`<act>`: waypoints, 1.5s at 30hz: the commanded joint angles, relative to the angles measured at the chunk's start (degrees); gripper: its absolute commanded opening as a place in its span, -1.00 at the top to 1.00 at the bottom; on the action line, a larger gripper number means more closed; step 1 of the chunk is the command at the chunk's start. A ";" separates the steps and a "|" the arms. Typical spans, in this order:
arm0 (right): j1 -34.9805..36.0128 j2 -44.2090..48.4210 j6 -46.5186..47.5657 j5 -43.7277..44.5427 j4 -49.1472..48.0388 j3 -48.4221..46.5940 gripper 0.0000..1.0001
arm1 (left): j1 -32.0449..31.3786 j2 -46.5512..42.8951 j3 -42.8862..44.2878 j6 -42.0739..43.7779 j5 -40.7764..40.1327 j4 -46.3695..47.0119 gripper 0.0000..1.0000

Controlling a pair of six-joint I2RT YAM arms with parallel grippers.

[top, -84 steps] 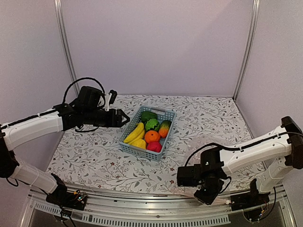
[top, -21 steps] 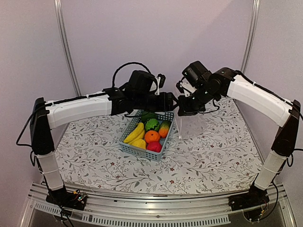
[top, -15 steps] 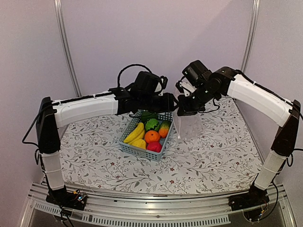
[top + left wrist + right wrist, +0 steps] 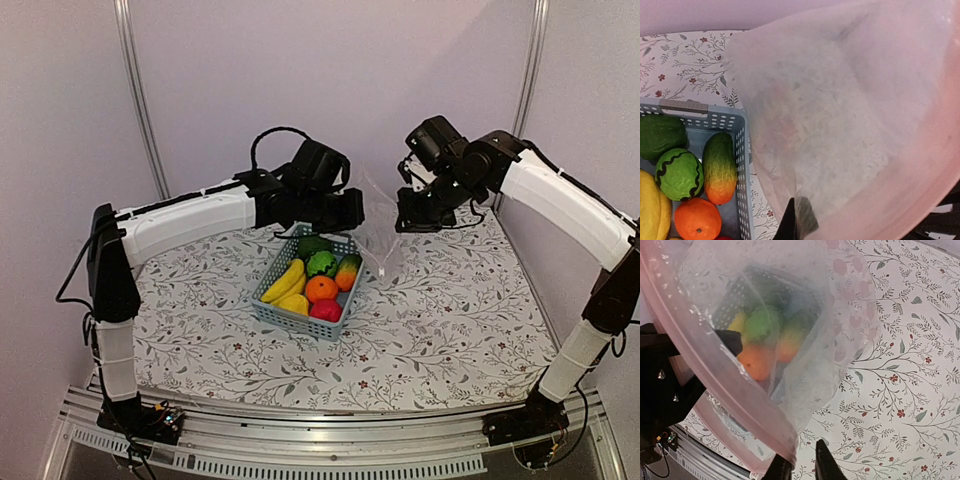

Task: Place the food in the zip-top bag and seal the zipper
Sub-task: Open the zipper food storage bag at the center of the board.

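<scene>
From above, we see both arms raised over the far half of the table (image 4: 450,310), with the zip-top bag (image 4: 382,245) hanging limp between them. The left gripper (image 4: 357,210) is at the bag's left top edge and the right gripper (image 4: 403,218) just to its right. All the food (image 4: 320,288) lies in the basket (image 4: 295,318), left of and nearer than the bag.

In the left wrist view, the zip-top bag (image 4: 850,125) fills most of our picture, and the pinkish zipper (image 4: 920,195) curves along the lower right. The left gripper (image 4: 795,222) is clamped tight on the bag's film. To the left, the basket (image 4: 742,150) holds the melon (image 4: 679,173), mango (image 4: 720,167), orange (image 4: 696,220) and banana (image 4: 652,210).

In the right wrist view, we look through the zip-top bag (image 4: 790,330) and see the fruit blurred behind it. The zipper (image 4: 715,375) runs down to the right gripper (image 4: 802,467), whose jaws stand slightly apart with tablecloth showing between them. We cannot tell whether the strip touches a finger.
</scene>
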State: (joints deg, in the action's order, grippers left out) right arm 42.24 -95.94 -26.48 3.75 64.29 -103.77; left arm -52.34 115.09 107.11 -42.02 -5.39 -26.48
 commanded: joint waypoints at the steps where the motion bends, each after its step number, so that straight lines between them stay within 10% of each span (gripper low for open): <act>1: -0.45 -0.40 -1.29 -1.08 -5.31 0.06 0.48 | -0.22 -0.90 2.31 -0.33 1.56 0.93 1.00; 12: -0.40 -3.76 -0.03 0.48 -12.54 -0.62 0.23 | -0.40 -0.63 1.73 -1.50 6.58 3.48 1.00; 19: -1.54 -2.04 0.43 9.25 -10.52 -0.01 0.84 | -0.15 -1.01 1.27 -1.60 4.34 1.59 1.00; 33: -5.41 5.25 3.32 11.70 -8.47 4.45 0.99 | 1.48 -1.35 -1.20 -4.02 4.29 3.01 0.99; 37: -5.77 5.03 4.13 12.11 -7.51 3.07 1.00 | 2.13 -1.19 -1.35 -0.91 10.33 9.63 0.17; 45: -10.25 6.42 6.09 13.43 -3.86 2.14 1.00 | 0.85 -11.97 -10.64 14.03 12.85 24.96 -0.67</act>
State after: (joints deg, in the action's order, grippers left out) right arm 34.37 -91.59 -22.00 15.00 57.71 -100.55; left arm -51.37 111.90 102.17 -36.07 6.07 -10.55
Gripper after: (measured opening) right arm 0.004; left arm 0.804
